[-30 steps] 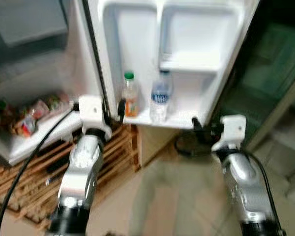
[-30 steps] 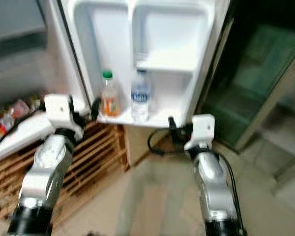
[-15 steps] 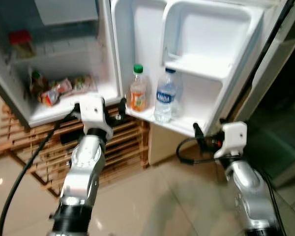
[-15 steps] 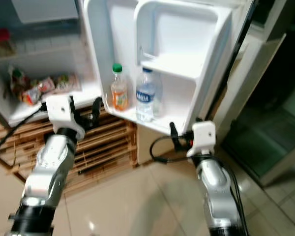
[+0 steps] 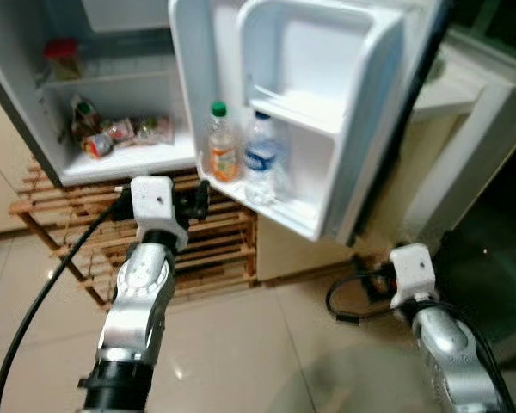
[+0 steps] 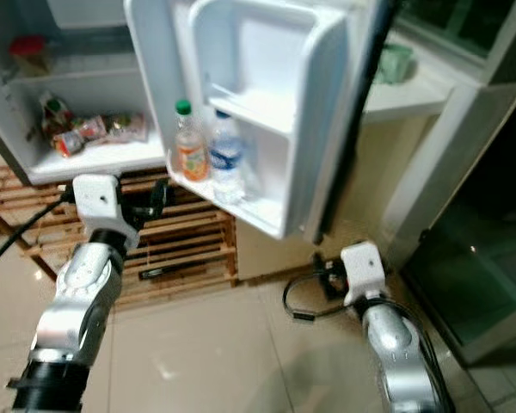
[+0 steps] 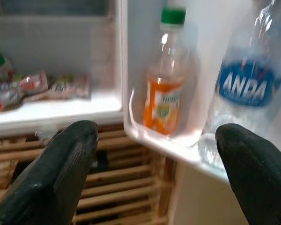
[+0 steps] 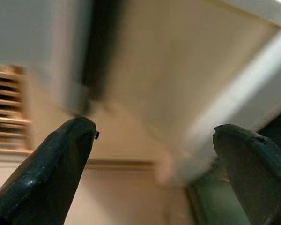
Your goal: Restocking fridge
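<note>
The fridge door (image 5: 361,129) stands open. An orange juice bottle (image 7: 166,77) and a water bottle (image 7: 241,89) share its bottom shelf. Both the left gripper (image 7: 154,173) and right gripper (image 8: 154,173) have fingers spread, empty.

I count 2 bottles in door shelf: 1 orange drink bottle (image 5: 222,148), 1 water bottle (image 5: 261,155). Approx. 3 snack packets (image 5: 120,132) on fridge shelf, blurry.
</note>
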`<state>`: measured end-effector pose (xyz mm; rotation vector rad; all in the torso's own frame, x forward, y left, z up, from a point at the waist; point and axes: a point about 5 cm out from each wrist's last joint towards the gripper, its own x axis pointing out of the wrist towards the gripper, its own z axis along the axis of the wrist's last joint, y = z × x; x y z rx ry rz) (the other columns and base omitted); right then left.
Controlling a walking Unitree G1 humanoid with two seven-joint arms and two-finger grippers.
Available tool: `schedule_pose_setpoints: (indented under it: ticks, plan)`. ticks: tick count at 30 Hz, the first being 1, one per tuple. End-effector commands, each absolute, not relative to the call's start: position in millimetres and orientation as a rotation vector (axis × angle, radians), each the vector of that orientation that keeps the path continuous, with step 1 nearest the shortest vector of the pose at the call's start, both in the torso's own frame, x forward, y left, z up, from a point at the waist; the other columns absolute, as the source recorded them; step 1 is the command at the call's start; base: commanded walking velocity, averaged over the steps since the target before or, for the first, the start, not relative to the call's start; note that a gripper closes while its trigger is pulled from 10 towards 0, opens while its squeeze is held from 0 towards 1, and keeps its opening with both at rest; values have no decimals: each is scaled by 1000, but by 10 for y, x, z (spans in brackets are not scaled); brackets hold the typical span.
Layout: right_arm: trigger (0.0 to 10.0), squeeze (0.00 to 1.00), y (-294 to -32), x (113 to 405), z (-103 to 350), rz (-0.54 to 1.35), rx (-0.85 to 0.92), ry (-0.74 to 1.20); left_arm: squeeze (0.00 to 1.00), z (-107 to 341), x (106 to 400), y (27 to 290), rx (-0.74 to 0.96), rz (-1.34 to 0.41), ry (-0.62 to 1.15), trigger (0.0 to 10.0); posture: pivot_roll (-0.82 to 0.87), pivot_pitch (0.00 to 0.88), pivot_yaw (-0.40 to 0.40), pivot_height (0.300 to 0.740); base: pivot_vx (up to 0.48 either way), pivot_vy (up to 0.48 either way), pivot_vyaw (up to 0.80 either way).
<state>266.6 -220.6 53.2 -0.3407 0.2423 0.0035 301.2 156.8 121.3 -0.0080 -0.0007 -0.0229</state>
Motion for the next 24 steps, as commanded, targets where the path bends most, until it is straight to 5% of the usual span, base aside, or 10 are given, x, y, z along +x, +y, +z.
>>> schedule_pose_setpoints:
  ticks: [1,7,12,21,24]
  plan:
    - [10000,169,-2300,2794,555,-86,-382,255,0,1153,3012,1630,8,11,24,10000,-222,0,30,740,0,0,0]
    - [10000,161,-2467,3327,841,-236,-443,244,0,922,2994,1643,106,-2,132,10000,-183,0,24,740,0,0,0]
    - [10000,157,-2396,3707,1255,-274,-466,193,0,450,2759,1848,207,7,445,10000,-83,0,-15,740,0,0,0]
    - [10000,161,-2163,3939,1552,-238,-321,136,0,242,2559,2036,232,11,607,10000,-22,0,-44,740,0,0,0]
    - [10000,165,-1904,3972,1523,-88,-216,130,0,146,2522,2027,259,-33,666,10000,-42,0,-34,740,0,0,0]
